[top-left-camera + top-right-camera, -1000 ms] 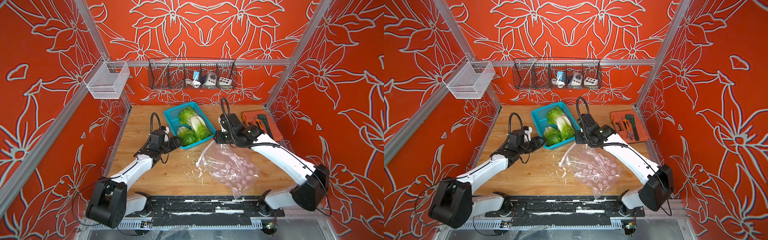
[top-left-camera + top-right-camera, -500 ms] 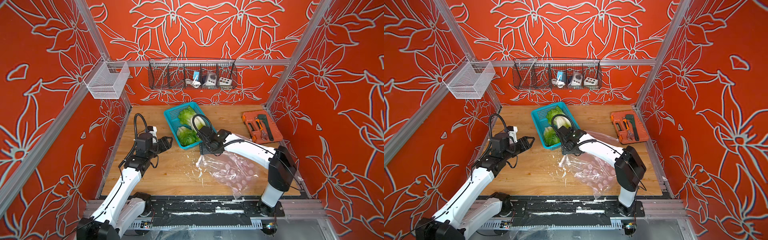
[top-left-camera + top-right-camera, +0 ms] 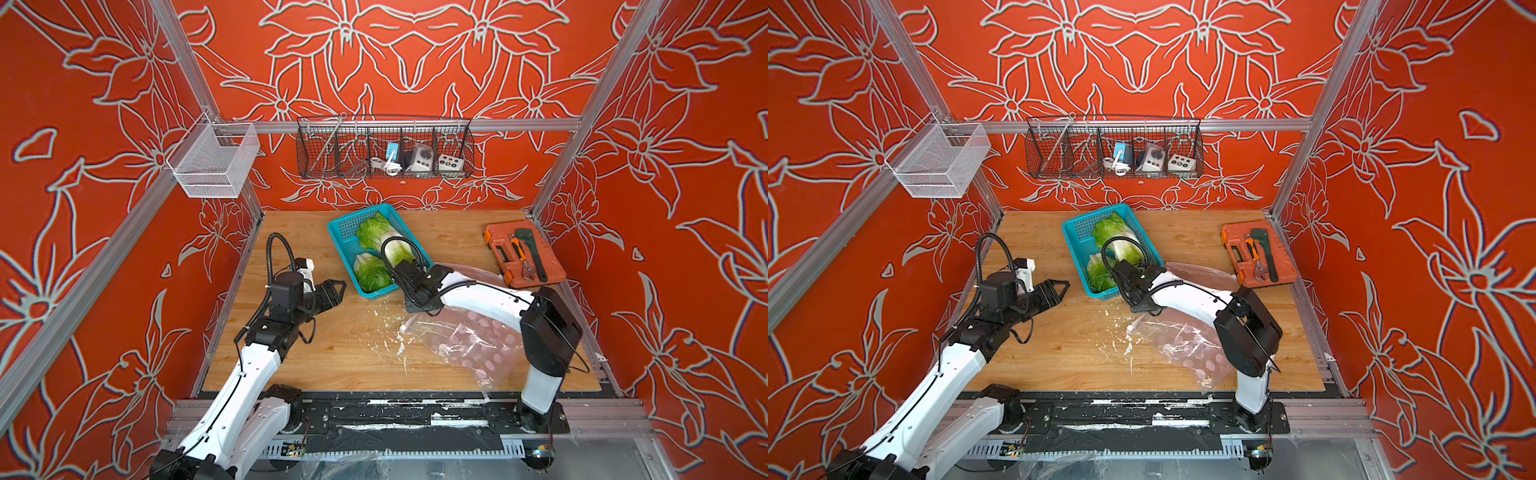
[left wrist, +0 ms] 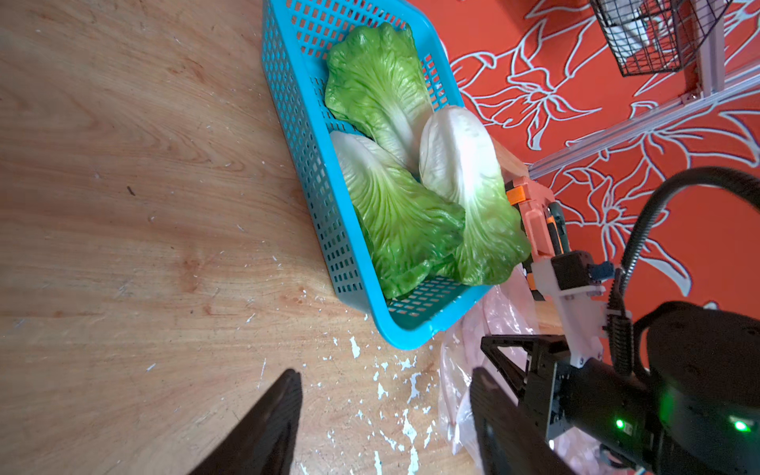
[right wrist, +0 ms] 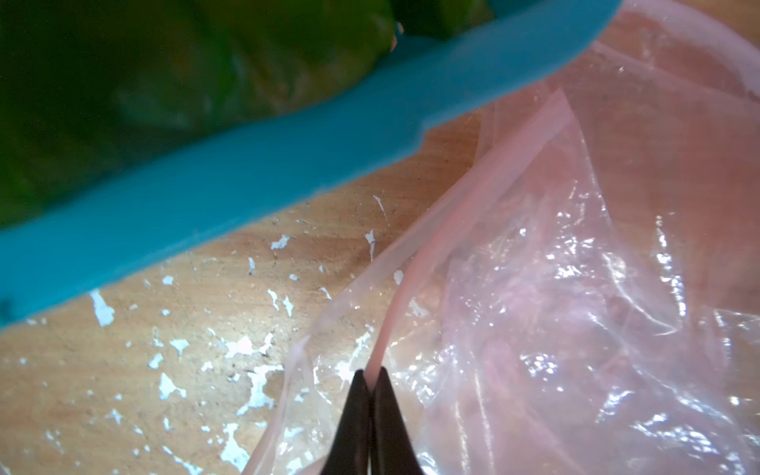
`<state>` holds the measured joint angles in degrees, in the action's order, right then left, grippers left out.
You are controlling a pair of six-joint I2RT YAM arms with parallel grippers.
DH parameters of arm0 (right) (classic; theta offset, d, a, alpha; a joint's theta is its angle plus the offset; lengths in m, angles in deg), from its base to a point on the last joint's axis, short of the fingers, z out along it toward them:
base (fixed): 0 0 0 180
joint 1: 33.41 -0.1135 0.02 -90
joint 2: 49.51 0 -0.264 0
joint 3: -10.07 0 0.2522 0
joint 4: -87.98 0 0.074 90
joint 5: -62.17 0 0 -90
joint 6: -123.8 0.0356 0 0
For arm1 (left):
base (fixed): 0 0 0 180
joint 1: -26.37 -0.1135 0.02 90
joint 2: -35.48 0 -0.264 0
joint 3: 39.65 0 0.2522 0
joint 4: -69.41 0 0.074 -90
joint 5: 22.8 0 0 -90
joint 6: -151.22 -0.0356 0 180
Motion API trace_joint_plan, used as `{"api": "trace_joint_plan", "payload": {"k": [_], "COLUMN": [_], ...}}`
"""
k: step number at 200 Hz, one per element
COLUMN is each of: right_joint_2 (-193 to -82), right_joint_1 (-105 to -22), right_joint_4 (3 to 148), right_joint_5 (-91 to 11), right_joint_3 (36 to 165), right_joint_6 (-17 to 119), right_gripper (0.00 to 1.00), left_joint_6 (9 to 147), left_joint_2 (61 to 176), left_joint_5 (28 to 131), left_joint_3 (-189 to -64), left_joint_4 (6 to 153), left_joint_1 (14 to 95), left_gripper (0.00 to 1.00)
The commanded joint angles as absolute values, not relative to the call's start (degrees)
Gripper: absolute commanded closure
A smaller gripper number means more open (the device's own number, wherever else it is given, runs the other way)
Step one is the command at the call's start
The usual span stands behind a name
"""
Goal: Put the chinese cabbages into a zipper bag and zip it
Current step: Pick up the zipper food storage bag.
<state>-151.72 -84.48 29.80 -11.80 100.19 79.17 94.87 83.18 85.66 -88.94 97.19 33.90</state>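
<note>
Cabbages come first: all 3 chinese cabbages (image 4: 395, 214) lie inside the blue basket (image 3: 345, 237), packed side by side. 1 has its green top toward the basket's far end, and 2 have their green tops toward its near end. None of them is in the zipper bag (image 3: 469, 345).

My right gripper (image 5: 370, 378) is just off the basket's near corner, low over the table (image 3: 332, 353). Its fingers are pinched tight on the pink zipper strip (image 5: 473, 214) at the bag's mouth. The right wrist view shows the strip running from my fingertips up toward the basket's rim, with clear film bunched beside it. In both top views the bag spreads out from that corner, away from the basket and toward the front edge of the table. It lies crumpled, and my right arm crosses over it.

My left gripper (image 4: 382, 382) is on the other side of the basket, apart from it and level with its near end. Its jaws are spread wide and point at the basket, with nothing between them.

Beyond the basket on my right arm's side, well apart from it, an orange tool case (image 3: 523, 257) lies open. Above and behind the basket, a black wire rack (image 3: 384, 149) hangs on the back wall.
</note>
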Motion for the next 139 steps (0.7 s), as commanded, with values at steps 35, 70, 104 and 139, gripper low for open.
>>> {"api": "trace_joint_plan", "payload": {"k": [35, 70, 104, 139], "right_joint_2": [-133.3, -116.6, -113.0, -113.8], "right_joint_1": [-84.9, -87.9, -87.9, -87.9], "right_joint_4": [38.4, 54.5, 62.7, 69.7], "right_joint_5": [-25.7, -33.2, -34.8, -37.3], "right_joint_3": [92.4, 83.2, 78.3, 76.7], "right_joint_6": [73.3, 66.2, 66.1, 69.4], "right_gripper": [1.0, 1.0, 1.0, 1.0], "left_joint_6": [95.3, 103.9, 107.2, 106.7], "left_joint_2": [81.6, 80.2, 81.7, 83.9], "left_joint_5": [96.3, 107.8, 108.0, 106.1], "left_joint_3": [-89.3, -88.3, -89.1, -88.4], "left_joint_4": [99.2, 91.7, 88.3, 88.5], "left_joint_1": [41.2, 44.5, 47.8, 50.9], "left_gripper": [0.34, 0.25, 0.23, 0.24]}}
